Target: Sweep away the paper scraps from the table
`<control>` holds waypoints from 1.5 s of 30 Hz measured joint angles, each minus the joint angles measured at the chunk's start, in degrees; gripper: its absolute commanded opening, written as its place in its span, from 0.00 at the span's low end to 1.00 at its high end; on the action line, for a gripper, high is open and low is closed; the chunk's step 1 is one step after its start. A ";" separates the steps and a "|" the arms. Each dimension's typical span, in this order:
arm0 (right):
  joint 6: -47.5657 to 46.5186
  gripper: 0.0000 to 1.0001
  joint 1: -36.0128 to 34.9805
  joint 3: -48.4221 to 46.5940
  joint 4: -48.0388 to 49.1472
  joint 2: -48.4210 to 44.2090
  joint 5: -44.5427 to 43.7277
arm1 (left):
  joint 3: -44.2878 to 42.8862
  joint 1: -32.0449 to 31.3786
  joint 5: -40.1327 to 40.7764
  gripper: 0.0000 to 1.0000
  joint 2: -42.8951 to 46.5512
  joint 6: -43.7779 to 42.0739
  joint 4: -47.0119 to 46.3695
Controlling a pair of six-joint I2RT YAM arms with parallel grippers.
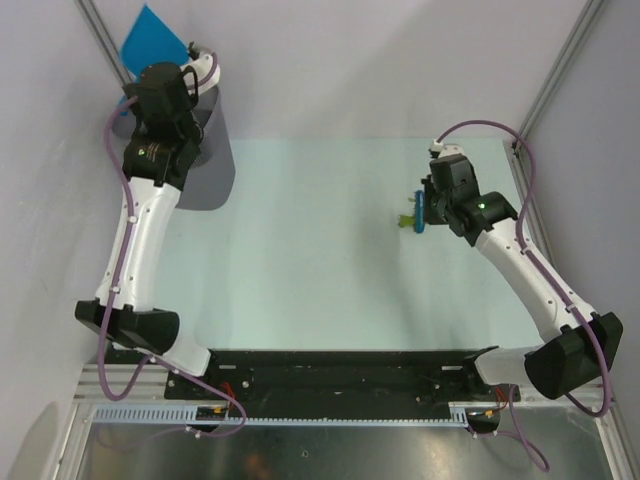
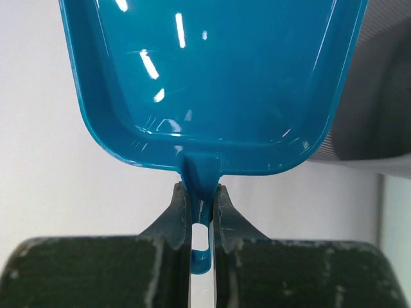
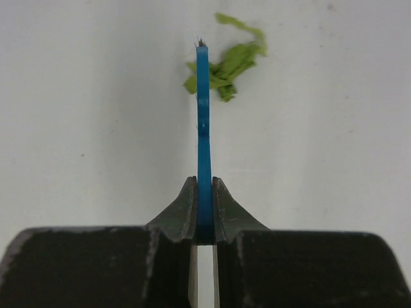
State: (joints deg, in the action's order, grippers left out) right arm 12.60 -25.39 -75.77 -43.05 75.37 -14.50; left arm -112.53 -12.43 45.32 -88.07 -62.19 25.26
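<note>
A small heap of green paper scraps (image 3: 225, 66) lies on the pale mint table (image 1: 320, 270), right of centre; it also shows in the top view (image 1: 404, 220). My right gripper (image 3: 204, 186) is shut on the blue brush (image 3: 203, 128), seen edge-on, its far end held above the table, not touching the heap. In the top view the brush (image 1: 421, 212) stands just right of the scraps. My left gripper (image 2: 200, 192) is shut on the handle of the blue dustpan (image 2: 212, 77), held up at the far left off the table edge; the pan (image 1: 152, 38) looks empty.
A grey wastebasket (image 1: 205, 160) stands at the table's far left corner beneath the left arm; its mesh side shows in the left wrist view (image 2: 376, 96). Metal frame posts (image 1: 555, 80) rise at the far corners.
</note>
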 measured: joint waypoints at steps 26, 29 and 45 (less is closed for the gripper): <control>-2.84 0.00 4.33 4.68 0.79 -0.17 0.26 | -10.27 15.93 -40.19 0.00 -12.09 34.88 34.40; -3.85 0.00 5.31 4.68 2.25 0.35 -1.73 | -10.27 16.15 -45.86 0.00 -10.88 36.74 35.12; -20.48 0.00 -1.01 4.22 16.90 22.95 -4.57 | 8.98 15.58 -66.40 0.00 11.21 37.68 35.82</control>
State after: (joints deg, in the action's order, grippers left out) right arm -7.88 -26.39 -71.55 -26.15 98.32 -19.07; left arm -103.55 3.16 -21.08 -76.86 -24.51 61.08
